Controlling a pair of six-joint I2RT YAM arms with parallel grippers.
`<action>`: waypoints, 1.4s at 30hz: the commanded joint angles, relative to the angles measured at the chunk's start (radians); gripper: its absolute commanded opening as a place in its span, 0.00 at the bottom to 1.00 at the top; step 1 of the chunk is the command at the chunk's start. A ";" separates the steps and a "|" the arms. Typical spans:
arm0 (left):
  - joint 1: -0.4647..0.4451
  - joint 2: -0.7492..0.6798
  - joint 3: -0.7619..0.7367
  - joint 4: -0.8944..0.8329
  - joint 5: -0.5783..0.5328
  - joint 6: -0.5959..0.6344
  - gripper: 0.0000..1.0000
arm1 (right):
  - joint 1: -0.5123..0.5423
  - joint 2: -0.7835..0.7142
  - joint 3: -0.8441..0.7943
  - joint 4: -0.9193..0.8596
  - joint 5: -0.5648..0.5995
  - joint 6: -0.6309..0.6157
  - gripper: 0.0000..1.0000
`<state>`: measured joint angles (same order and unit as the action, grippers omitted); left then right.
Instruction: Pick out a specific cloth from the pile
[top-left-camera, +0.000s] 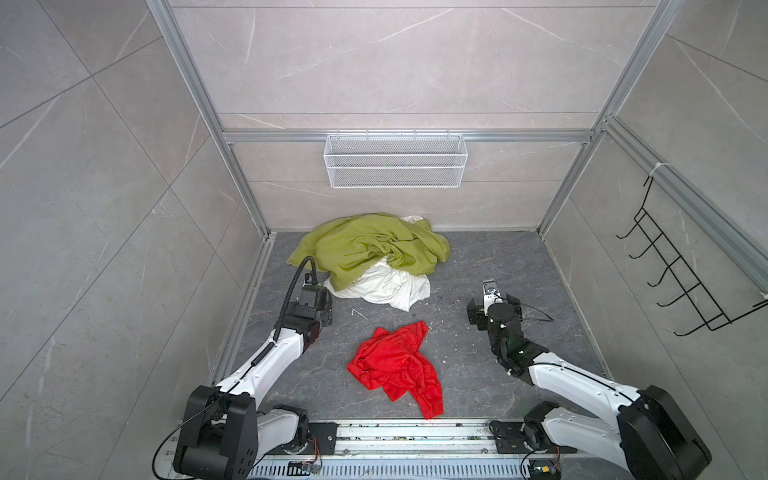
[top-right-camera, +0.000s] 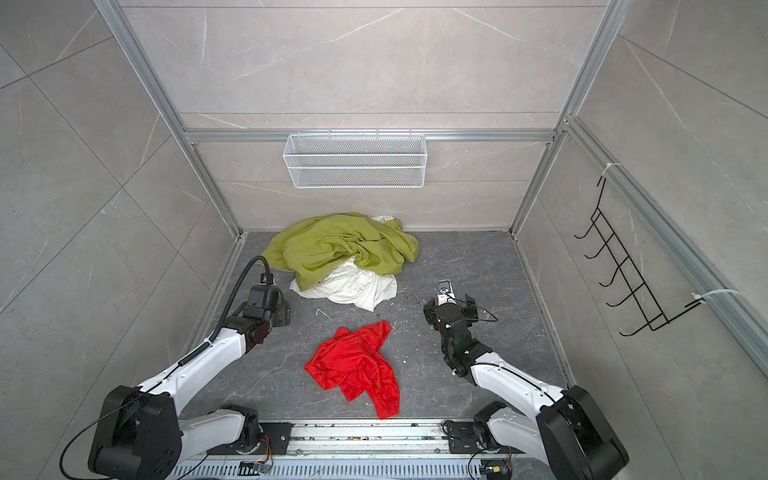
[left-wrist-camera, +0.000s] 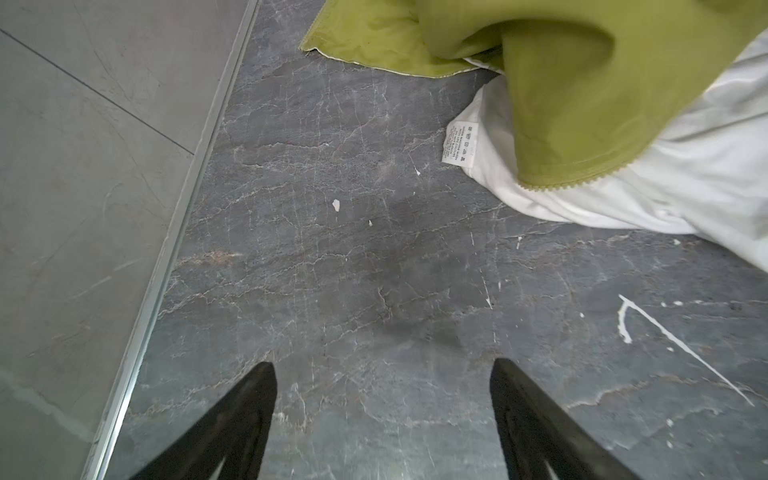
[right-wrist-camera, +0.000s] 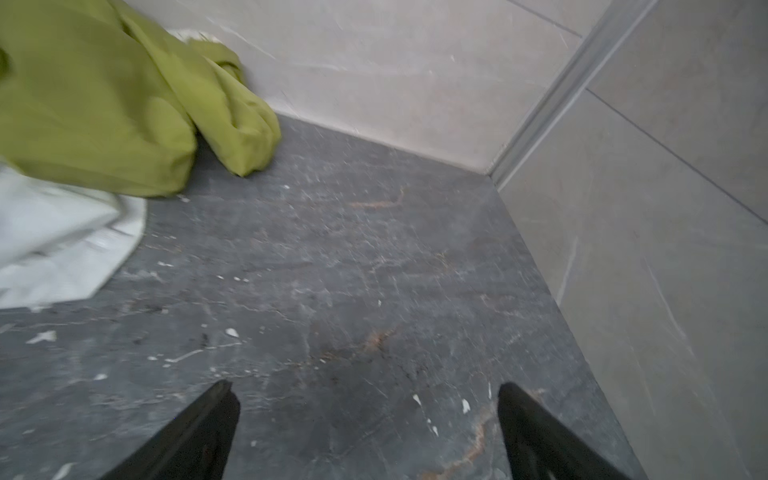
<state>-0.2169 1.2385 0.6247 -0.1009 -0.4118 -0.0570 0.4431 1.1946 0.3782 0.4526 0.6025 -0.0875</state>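
The red cloth (top-left-camera: 397, 365) lies crumpled on the dark marbled desk (top-left-camera: 478, 374), alone and clear of the pile (top-left-camera: 374, 262). In both top views it sits between the two arms, nearer the front rail than the back wall, and nothing touches it (top-right-camera: 357, 365). The pile rests against the back wall, with a large green cloth (top-left-camera: 365, 245) draped over a white cloth (top-left-camera: 382, 291) that spills out along the front edge. The left fingers (left-wrist-camera: 241, 419) are spread wide apart with only bare desk between them, and they hold nothing. They point toward the near left edge of the pile, where a care label (left-wrist-camera: 461, 143) shows on the white cloth. The right fingers (right-wrist-camera: 199, 436) are also spread wide and empty over bare desk. They are to the right of the pile and apart from it, facing the back right corner. Small white flecks are scattered over the desk around both arms. A white wire basket (top-left-camera: 395, 160) hangs on the back wall above the pile, and a black hook rack (top-left-camera: 681, 274) is fixed to the right wall.
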 joint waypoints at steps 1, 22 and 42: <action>0.045 0.053 -0.043 0.273 0.088 0.150 0.87 | -0.051 0.066 -0.048 0.221 -0.020 -0.010 1.00; 0.289 0.261 -0.257 0.936 0.333 0.017 1.00 | -0.355 0.318 -0.037 0.461 -0.436 0.122 1.00; 0.290 0.257 -0.261 0.935 0.335 0.020 1.00 | -0.380 0.330 -0.013 0.429 -0.517 0.123 1.00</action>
